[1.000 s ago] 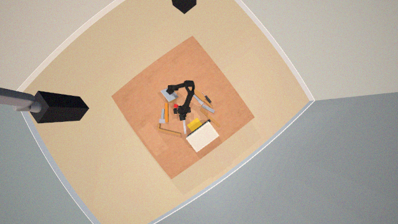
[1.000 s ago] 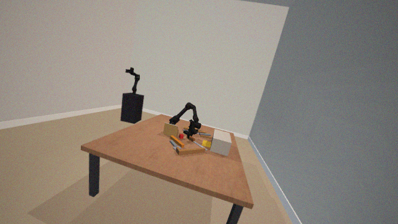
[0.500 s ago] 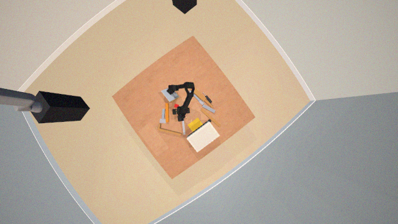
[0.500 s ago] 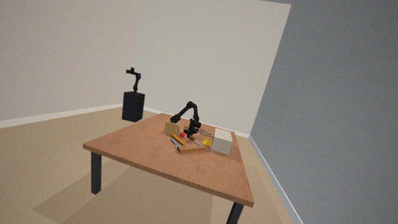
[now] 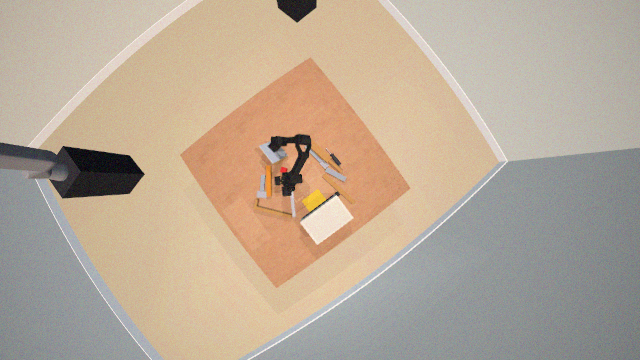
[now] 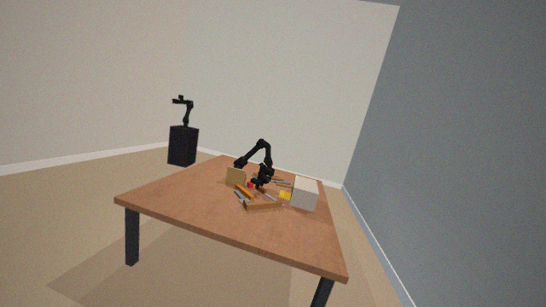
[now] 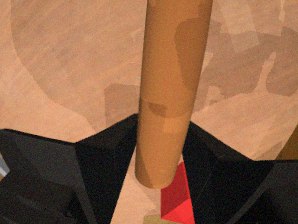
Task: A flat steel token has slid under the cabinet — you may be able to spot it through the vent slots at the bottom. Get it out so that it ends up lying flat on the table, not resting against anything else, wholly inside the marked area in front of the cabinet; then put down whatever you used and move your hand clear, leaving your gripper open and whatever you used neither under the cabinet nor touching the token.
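Note:
My gripper (image 5: pixel 288 191) (image 6: pixel 258 185) (image 7: pixel 160 121) is shut on the round wooden handle of a tool (image 5: pixel 293 206) (image 6: pixel 269 196) (image 7: pixel 173 65). The tool's pale grey shaft points from the fingers toward the left front corner of the white cabinet (image 5: pixel 327 221) (image 6: pixel 304 194), outside it. Whether its tip touches the table is too small to tell. A yellow patch (image 5: pixel 314 200) (image 6: pixel 284 195) lies directly in front of the cabinet, to the side of the tool. I cannot make out the steel token or the vent slots in any view.
A red block (image 5: pixel 284 170) (image 6: pixel 250 185) (image 7: pixel 176 199) lies near the gripper. An orange bar (image 5: pixel 268 181) (image 6: pixel 244 192), a grey tool (image 5: pixel 261 187) and an angled wooden piece (image 5: pixel 274 210) (image 6: pixel 264 205) lie left. A grey blade (image 5: pixel 335 173), a wooden strip (image 5: pixel 339 189) and a dark-handled tool (image 5: pixel 335 159) lie right.

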`<state>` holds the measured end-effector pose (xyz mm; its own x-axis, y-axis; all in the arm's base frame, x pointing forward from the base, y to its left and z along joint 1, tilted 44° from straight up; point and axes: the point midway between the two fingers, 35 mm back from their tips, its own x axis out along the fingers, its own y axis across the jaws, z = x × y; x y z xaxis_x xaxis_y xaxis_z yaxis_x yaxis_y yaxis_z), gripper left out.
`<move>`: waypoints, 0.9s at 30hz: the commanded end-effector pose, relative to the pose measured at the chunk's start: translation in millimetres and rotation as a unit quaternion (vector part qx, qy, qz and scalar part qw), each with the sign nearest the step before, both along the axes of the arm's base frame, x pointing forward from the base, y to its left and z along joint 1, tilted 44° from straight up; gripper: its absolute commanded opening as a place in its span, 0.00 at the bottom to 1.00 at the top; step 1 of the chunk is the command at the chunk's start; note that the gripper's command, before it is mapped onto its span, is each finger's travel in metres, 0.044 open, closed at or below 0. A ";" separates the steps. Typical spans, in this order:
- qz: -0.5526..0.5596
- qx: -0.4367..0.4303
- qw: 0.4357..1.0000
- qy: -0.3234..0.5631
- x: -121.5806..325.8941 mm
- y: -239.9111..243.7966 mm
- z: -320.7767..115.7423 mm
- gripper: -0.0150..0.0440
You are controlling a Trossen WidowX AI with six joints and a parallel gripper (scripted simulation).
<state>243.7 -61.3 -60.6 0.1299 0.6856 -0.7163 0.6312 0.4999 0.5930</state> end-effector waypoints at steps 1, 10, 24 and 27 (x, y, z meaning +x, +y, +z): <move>-0.003 -0.003 1.000 0.002 -2.3 -6.2 -3.7 0.25; -0.003 -0.003 1.000 0.002 -5.0 -10.2 -8.0 0.25; -0.003 -0.004 1.000 0.002 -11.7 -20.7 -19.0 0.25; -0.003 -0.004 1.000 0.002 -13.2 -23.1 -21.4 0.25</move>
<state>232.7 -78.9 -79.4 0.1306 0.6845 -0.7172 0.6289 0.5020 0.5937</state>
